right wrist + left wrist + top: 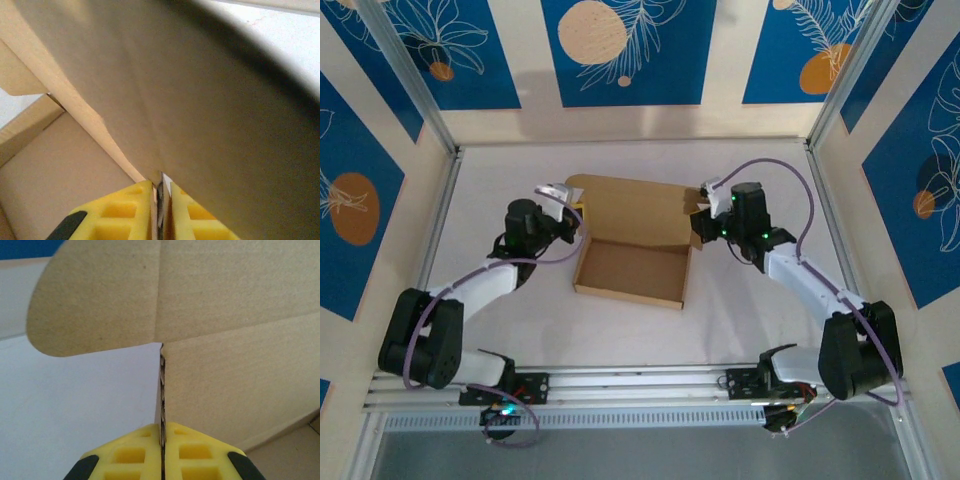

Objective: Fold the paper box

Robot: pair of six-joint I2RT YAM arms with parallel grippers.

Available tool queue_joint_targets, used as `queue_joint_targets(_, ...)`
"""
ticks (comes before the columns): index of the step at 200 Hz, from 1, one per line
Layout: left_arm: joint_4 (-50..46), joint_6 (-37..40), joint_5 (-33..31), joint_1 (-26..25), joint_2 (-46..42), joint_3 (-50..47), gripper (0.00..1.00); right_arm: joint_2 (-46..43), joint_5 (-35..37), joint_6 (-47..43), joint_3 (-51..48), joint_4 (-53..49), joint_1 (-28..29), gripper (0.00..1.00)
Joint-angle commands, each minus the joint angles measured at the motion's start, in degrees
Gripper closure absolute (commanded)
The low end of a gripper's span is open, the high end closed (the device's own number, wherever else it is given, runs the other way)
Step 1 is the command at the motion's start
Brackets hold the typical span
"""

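The paper box [632, 270] is brown cardboard, a shallow tray in mid-table with its lid panel [638, 205] lying open behind it. My left gripper [574, 228] is at the tray's left side. In the left wrist view its yellow fingers [135, 452] are shut on the thin edge of a cardboard wall [240, 370], with a rounded flap [95, 300] above. At the tray's right rear corner is my right gripper [701, 231]. Its yellow fingers [125, 212] pinch a cardboard wall edge [200, 100], with the tray floor [55, 180] to the left.
The white table [500, 180] is fenced by metal frame posts and blue-and-cream patterned walls [620, 50]. A rail [640, 385] with both arm bases runs along the near edge. Purple cables loop over each arm.
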Motion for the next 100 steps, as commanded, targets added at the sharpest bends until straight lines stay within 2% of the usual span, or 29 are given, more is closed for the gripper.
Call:
queue_joint_targets(1, 6.3, -0.1, -2.9, -5.1, -2.3, -2.3, 0.93, -0.5, 9.2, 6.1, -1.8, 8.3, 5.6, 0.84)
queue_joint_targets(21, 9.6, -0.5, -6.7, -6.9, -3.0, -4.1, 0.93, 0.6, 16.2, 10.3, -1.1, 11.3, 7.7, 0.79)
queue_joint_targets(41, 10.0, -0.1, -9.9, -7.2, -3.8, -4.8, 0.93, 2.1, 18.4, 11.7, 2.4, 8.7, 6.7, 0.71)
queue_joint_targets(60, 8.6, 1.3, -11.6, -7.2, -4.7, -4.6, 0.93, 1.7, 10.6, 11.0, 3.0, 7.8, 3.0, 0.62)
queue_joint_targets(100, 6.5, 2.4, -10.2, -6.1, -4.5, -3.9, 0.95, -0.5, -5.3, 7.4, 0.8, 6.9, -5.3, 0.59)
